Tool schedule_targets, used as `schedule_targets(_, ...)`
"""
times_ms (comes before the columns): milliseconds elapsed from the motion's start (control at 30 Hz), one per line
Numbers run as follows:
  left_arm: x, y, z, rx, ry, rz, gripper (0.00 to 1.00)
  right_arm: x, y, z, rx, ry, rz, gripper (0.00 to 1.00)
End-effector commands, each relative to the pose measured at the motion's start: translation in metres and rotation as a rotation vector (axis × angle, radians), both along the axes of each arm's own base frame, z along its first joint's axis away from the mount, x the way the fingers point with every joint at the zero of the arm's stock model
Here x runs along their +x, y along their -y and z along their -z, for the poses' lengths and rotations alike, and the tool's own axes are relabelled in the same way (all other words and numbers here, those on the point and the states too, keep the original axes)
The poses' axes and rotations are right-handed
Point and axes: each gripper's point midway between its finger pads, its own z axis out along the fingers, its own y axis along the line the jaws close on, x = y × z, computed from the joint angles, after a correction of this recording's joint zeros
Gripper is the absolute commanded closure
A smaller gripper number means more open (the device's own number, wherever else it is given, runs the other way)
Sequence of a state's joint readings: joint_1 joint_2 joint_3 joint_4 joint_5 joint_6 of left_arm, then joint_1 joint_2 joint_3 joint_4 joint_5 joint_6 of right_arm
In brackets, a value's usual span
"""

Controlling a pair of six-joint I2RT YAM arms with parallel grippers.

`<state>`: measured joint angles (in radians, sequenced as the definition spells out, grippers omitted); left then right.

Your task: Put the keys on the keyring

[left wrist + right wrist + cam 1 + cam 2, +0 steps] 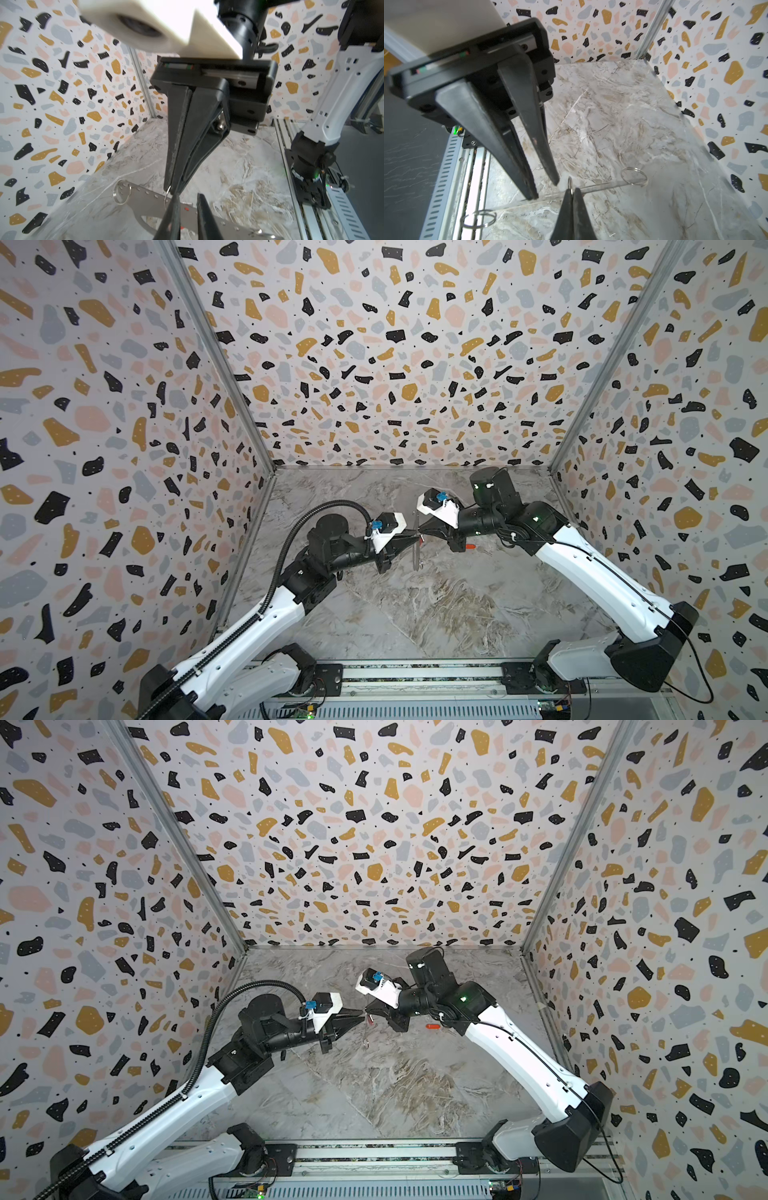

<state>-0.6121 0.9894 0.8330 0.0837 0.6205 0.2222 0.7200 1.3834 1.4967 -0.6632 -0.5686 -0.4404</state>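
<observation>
Right jaws, pressed together, pinch a small wire ring (570, 184). Left jaws meet them tip to tip, a sliver apart, and whether they hold anything is unclear. Between the tips hangs the keyring (145, 199), beside one red-tagged key (420, 536). A second key (471, 546) lies on the worktop (415, 614), well behind the right jaws.

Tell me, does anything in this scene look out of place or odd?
One red-tagged key lies alone on the marble table near the right arm, away from the grey keyring, which is up on edge where the two arms meet. The right gripper is shut on a small ring. Nothing looks spilled or broken.
</observation>
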Motion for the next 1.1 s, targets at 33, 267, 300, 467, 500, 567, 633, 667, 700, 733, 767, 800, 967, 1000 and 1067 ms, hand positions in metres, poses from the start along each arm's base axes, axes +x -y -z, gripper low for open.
schedule_targets(33,-0.008,-0.005,0.001,0.053,0.036,0.042,0.83,-0.013,0.006,-0.015,-0.012,0.030,-0.062,1.00)
schedule_targets(267,-0.010,-0.010,-0.005,0.058,0.061,0.040,0.73,-0.018,0.006,-0.014,-0.018,0.039,-0.097,1.00)
schedule_targets(300,-0.011,-0.010,-0.006,0.056,0.063,0.048,0.71,-0.018,0.006,-0.013,-0.017,0.041,-0.101,1.00)
schedule_targets(467,-0.015,-0.006,-0.009,0.044,0.067,0.089,0.67,-0.023,0.003,-0.011,-0.011,0.029,-0.134,1.00)
schedule_targets(500,-0.015,-0.005,-0.009,0.044,0.064,0.094,0.67,-0.024,0.002,-0.010,-0.012,0.025,-0.140,1.00)
schedule_targets(567,-0.015,-0.003,-0.009,0.044,0.060,0.106,0.67,-0.025,0.000,-0.008,-0.014,0.021,-0.148,1.00)
schedule_targets(633,-0.014,-0.002,-0.009,0.046,0.061,0.114,0.66,-0.026,-0.001,-0.006,-0.017,0.016,-0.152,1.00)
schedule_targets(667,-0.014,-0.001,-0.009,0.046,0.060,0.115,0.67,-0.027,-0.002,-0.006,-0.017,0.014,-0.159,1.00)
schedule_targets(700,-0.014,-0.001,-0.009,0.045,0.063,0.116,0.67,-0.029,-0.003,-0.005,-0.017,0.013,-0.165,1.00)
schedule_targets(733,-0.014,-0.001,-0.009,0.046,0.061,0.118,0.67,-0.031,-0.004,-0.004,-0.017,0.009,-0.173,1.00)
schedule_targets(767,-0.014,-0.001,-0.009,0.046,0.061,0.120,0.68,-0.032,-0.004,-0.005,-0.012,0.012,-0.179,1.00)
schedule_targets(800,-0.014,-0.001,-0.008,0.048,0.058,0.120,0.69,-0.033,-0.004,-0.005,-0.009,0.014,-0.182,1.00)
schedule_targets(967,-0.014,0.000,-0.003,0.057,0.047,0.129,0.75,-0.036,-0.007,-0.004,-0.004,0.010,-0.198,1.00)
schedule_targets(1000,-0.014,0.000,-0.003,0.057,0.046,0.128,0.76,-0.036,-0.007,-0.005,-0.003,0.012,-0.199,1.00)
schedule_targets(1067,-0.013,0.001,-0.002,0.061,0.040,0.128,0.78,-0.037,-0.007,-0.005,-0.001,0.010,-0.201,1.00)
